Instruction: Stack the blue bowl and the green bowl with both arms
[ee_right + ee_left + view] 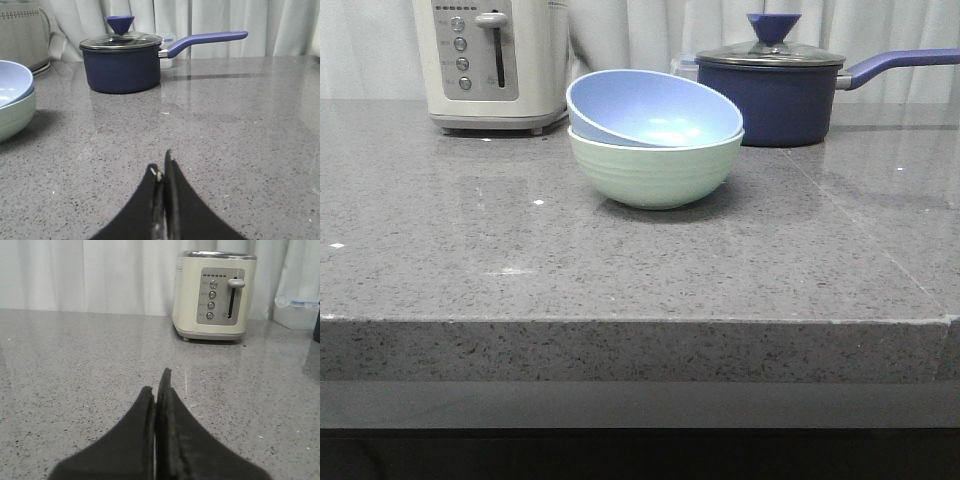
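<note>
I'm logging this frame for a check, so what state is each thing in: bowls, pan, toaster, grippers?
blue bowl: nested in the green bowl, tilted
green bowl: upright on the counter, holding the blue bowl
saucepan: lid on
toaster: lever up
left gripper: shut, empty
right gripper: shut, empty

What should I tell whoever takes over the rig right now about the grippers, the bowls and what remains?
Left gripper: shut, holding nothing, low over bare counter, facing the toaster.
Right gripper: shut, holding nothing, facing the saucepan.
Blue bowl sits inside the green bowl, tilted rather than level, mid-counter in front of the toaster and saucepan.
Done: bowls are stacked, both grippers clear.
Left: probably nothing; level the blue bowl only if a flush nest is wanted.
</note>
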You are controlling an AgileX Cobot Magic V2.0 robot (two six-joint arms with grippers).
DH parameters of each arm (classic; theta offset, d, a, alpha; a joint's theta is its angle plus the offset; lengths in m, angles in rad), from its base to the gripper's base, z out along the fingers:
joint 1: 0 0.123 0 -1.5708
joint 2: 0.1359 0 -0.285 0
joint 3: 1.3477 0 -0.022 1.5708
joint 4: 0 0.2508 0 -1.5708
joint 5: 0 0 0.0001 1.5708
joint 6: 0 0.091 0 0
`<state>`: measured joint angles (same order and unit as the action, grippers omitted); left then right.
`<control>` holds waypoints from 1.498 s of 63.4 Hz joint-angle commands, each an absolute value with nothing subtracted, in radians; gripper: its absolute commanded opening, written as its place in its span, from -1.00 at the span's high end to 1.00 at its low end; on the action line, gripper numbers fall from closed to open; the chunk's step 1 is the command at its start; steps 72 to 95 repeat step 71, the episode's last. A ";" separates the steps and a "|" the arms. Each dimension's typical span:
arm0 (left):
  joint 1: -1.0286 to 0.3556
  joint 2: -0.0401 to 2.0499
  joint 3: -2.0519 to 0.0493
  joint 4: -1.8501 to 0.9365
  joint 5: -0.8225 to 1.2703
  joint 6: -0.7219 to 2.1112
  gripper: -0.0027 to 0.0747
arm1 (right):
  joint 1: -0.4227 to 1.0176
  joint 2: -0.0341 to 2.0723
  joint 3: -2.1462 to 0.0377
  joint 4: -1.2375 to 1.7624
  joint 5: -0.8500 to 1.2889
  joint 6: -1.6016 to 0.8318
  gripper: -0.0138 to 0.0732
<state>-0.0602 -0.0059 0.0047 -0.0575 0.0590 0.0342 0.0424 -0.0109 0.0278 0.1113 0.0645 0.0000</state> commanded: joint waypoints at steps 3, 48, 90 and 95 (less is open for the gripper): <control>-0.058 -0.022 0.010 -0.066 -0.023 0.035 0.98 | 0.026 -0.030 0.012 0.095 -0.020 0.007 0.83; -0.058 -0.022 0.010 -0.066 -0.023 0.035 0.98 | 0.012 -0.030 0.012 0.095 -0.011 0.006 0.83; -0.058 -0.022 0.010 -0.066 -0.023 0.035 0.98 | 0.012 -0.030 0.012 0.095 -0.011 0.006 0.83; -0.058 -0.022 0.010 -0.066 -0.023 0.035 0.98 | 0.012 -0.030 0.012 0.095 -0.011 0.006 0.83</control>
